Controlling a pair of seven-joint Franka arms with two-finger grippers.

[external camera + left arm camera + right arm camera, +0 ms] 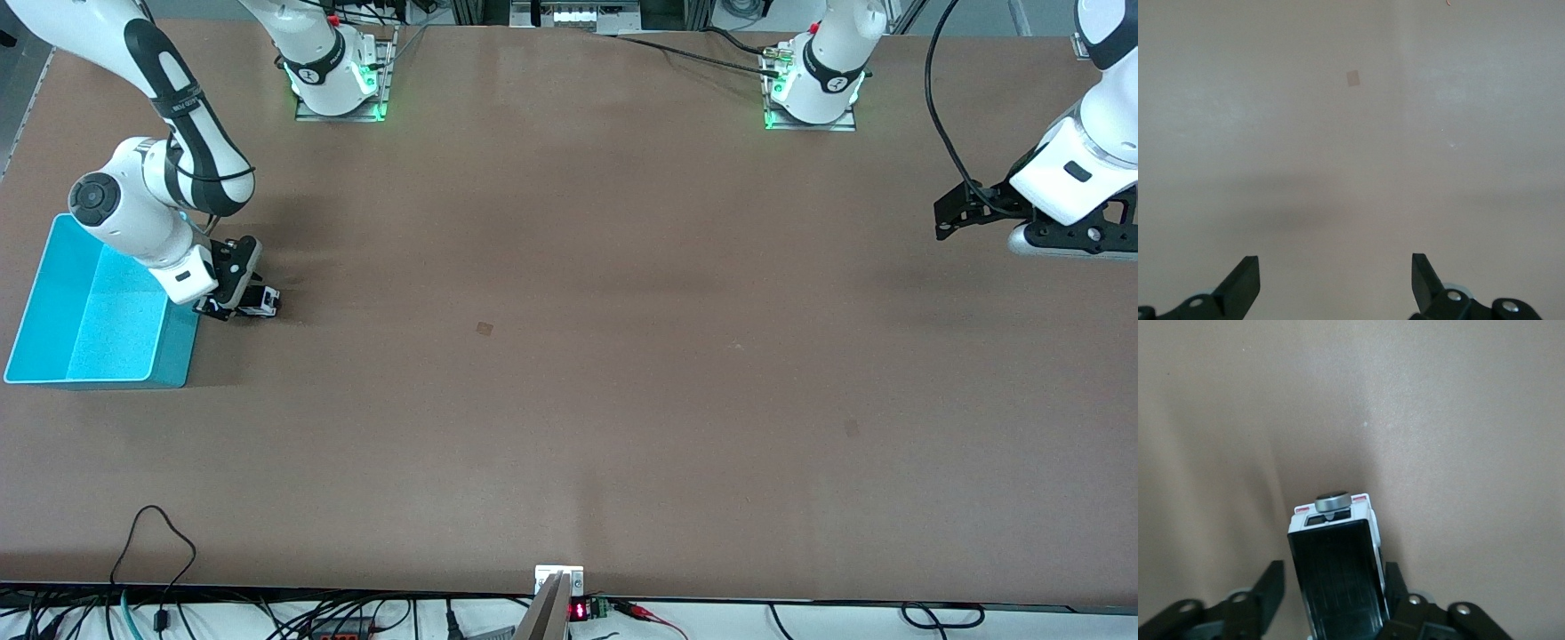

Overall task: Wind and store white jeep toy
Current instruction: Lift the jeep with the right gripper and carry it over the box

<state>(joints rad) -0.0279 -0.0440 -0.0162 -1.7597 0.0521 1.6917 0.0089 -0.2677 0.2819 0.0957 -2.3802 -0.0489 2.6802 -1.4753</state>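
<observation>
One white jeep toy (1335,570): white body, black ribbed roof, small grey spare wheel on the rear end with red tail marks either side. It sits between the right hand's closing fingers, not yet gripped, low over the brown table (569,356) just beside the turquoise bin (53,302), on the bin's side toward the left arm's end. Whether the wheels touch the table can't be told.

The front view gives the toy (263,303) only as a tiny white-and-black speck under the hand, but shows the bin, both arm bases and the whole table. The right wrist view shows the roof ribs, spare wheel and the fingers either side; no bin in it. The left wrist view shows only bare table with a small square mark (1353,78) and the left hand (1335,283) with its two fingertips (1245,277) spread wide, nothing between them.

The left hand (947,218) hangs above the table at the left arm's end, well apart from the toy; that arm waits.

Counts: one toy, one bin, two arms, two hands.
</observation>
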